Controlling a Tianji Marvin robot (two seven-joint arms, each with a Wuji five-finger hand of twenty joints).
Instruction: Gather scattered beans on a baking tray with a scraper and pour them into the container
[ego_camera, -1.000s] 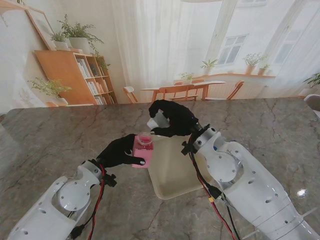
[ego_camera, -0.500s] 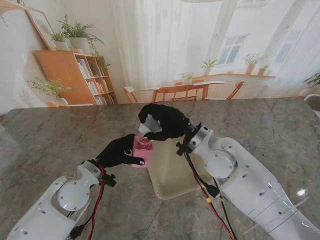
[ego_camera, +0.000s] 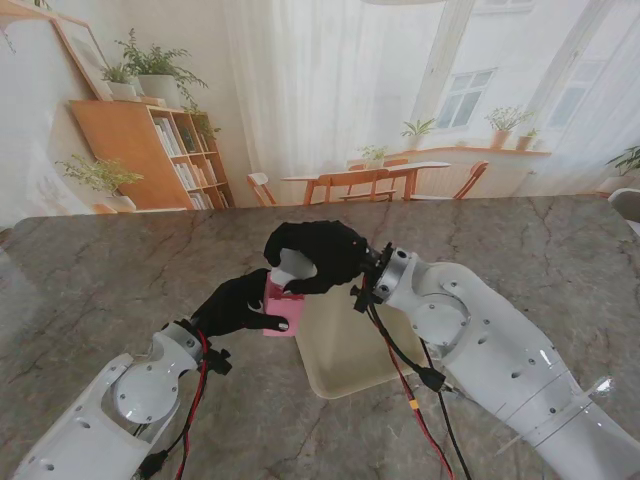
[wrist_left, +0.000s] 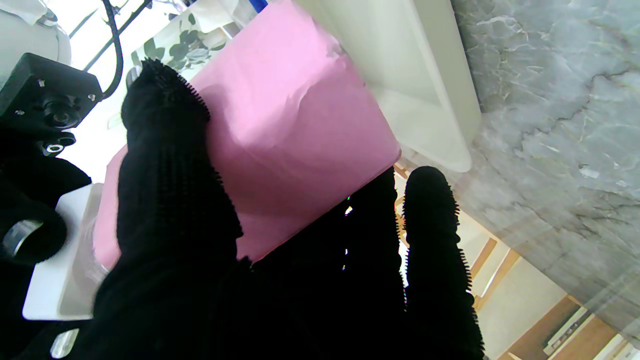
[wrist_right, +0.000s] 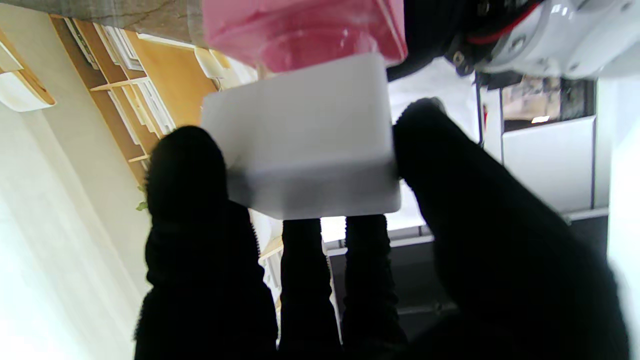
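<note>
My left hand (ego_camera: 232, 305) is shut on a pink container (ego_camera: 284, 310) at the left rim of the cream baking tray (ego_camera: 345, 350). In the left wrist view my black fingers (wrist_left: 165, 170) wrap the pink container (wrist_left: 295, 130), with the tray (wrist_left: 425, 90) beside it. My right hand (ego_camera: 315, 255) is shut on a white scraper (ego_camera: 290, 268) and holds it right over the container's mouth. The right wrist view shows the white scraper (wrist_right: 305, 135) pinched between thumb and fingers (wrist_right: 185, 170), its edge at the pink container (wrist_right: 305, 30). No beans can be made out.
The grey marble table (ego_camera: 100, 280) spreads around the tray on all sides. Both white forearms cross the near part of the table, the right one (ego_camera: 480, 350) lying over the tray's right side. Black and red cables (ego_camera: 405, 370) hang over the tray.
My right hand has carried the scraper leftward and slightly toward me, from beside the container's mouth to right over it. My left hand and the container stayed put.
</note>
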